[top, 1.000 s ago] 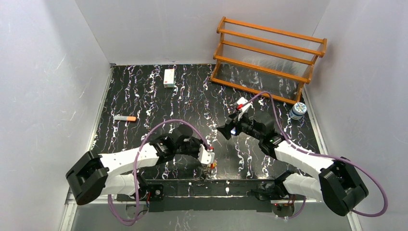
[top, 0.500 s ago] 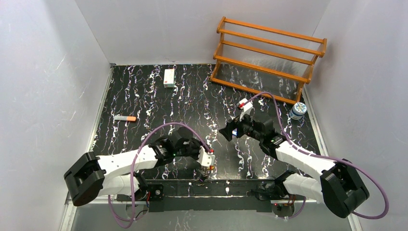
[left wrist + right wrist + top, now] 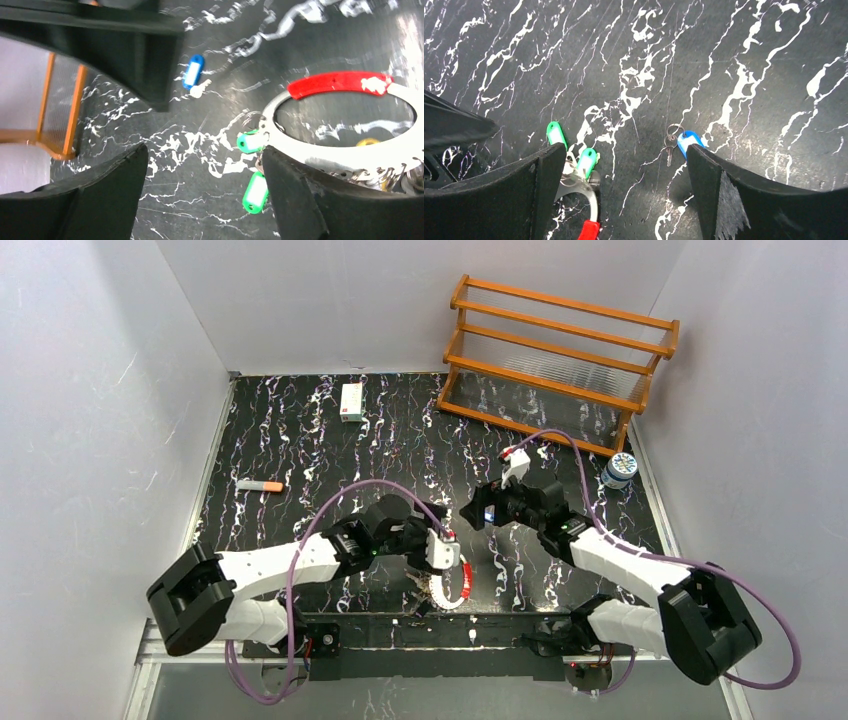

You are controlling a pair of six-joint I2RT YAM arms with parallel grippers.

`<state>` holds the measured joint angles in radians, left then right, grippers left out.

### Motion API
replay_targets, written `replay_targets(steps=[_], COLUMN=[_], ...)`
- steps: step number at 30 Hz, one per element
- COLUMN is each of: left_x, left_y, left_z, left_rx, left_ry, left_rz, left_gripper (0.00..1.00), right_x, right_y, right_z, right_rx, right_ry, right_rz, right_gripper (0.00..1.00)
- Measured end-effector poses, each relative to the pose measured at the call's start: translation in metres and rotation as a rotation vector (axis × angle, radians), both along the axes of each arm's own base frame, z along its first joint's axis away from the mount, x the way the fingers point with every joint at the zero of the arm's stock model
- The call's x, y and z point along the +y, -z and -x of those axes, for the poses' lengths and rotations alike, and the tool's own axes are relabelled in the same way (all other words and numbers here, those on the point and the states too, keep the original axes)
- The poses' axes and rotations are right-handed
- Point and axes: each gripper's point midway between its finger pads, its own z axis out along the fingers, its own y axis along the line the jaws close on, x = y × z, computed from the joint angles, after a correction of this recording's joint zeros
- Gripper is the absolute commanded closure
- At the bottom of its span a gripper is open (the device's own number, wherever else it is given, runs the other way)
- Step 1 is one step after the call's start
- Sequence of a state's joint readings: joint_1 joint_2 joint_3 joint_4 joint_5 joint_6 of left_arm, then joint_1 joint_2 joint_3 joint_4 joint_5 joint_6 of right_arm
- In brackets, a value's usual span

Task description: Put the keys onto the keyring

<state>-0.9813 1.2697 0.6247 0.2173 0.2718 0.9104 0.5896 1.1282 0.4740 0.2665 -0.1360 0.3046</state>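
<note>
The keyring (image 3: 320,150) is a metal loop with a red segment (image 3: 340,84), lying on the black marbled table near the front edge (image 3: 456,588). Two green-tagged keys (image 3: 248,141) (image 3: 255,192) rest against its rim. A blue-tagged key (image 3: 685,140) with a small metal key lies apart on the table, also seen in the left wrist view (image 3: 192,71). My left gripper (image 3: 202,150) is open beside the ring with nothing between its fingers; its right finger overlaps the ring's edge. My right gripper (image 3: 624,150) hovers wide open above the spot between the ring (image 3: 591,200) and the blue key.
A wooden rack (image 3: 560,360) stands at the back right, with a small capped bottle (image 3: 620,470) by its right end. A small white box (image 3: 351,401) sits at the back centre. An orange-tipped marker (image 3: 262,486) lies at the left.
My left gripper has opened and shifted slightly right; the keyring now lies free on the table with its red segment showing. The right gripper came down a little.
</note>
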Motion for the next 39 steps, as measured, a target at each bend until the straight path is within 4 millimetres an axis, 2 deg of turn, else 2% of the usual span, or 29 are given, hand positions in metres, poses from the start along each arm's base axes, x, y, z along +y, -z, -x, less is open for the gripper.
replay_targets(steps=[4,6,10,17,23,28,32,36,39], left_x=[-0.003,-0.001,0.011,0.043,0.050,0.044,0.035,0.030,0.030], left_y=[-0.027,-0.039,-0.045,-0.010,0.018,0.033,0.049,0.066,0.077], left_z=[-0.012,-0.017,-0.021,-0.019,-0.010,0.007,0.022,0.035,0.040], left_rx=[0.049,0.081,0.158,0.426,0.669,0.865,1.014,1.111,1.139], left_ry=[-0.150,-0.229,-0.367,-0.715,-0.937,-1.016,-1.048,-1.065,-1.083], left_rz=[0.153,0.216,0.303,0.397,0.399,0.404,0.376,0.323,0.285], left_gripper=[0.02,0.02,0.02,0.02,0.03,0.14,0.29,0.40,0.50], right_x=[0.004,0.006,0.015,0.030,0.032,0.030,0.027,0.026,0.024], right_y=[0.012,0.018,0.027,0.037,0.046,0.051,0.054,0.054,0.058], right_z=[0.003,0.004,0.007,0.015,0.031,0.045,0.057,0.068,0.079], right_rx=[0.064,0.088,0.135,0.210,0.293,0.376,0.451,0.516,0.576], right_ry=[-0.024,-0.047,-0.110,-0.219,-0.268,-0.280,-0.276,-0.274,-0.271], right_rz=[0.018,0.027,0.049,0.049,0.045,0.040,0.034,0.020,0.011], right_gripper=[0.01,0.02,0.08,0.19,0.28,0.37,0.41,0.44,0.51])
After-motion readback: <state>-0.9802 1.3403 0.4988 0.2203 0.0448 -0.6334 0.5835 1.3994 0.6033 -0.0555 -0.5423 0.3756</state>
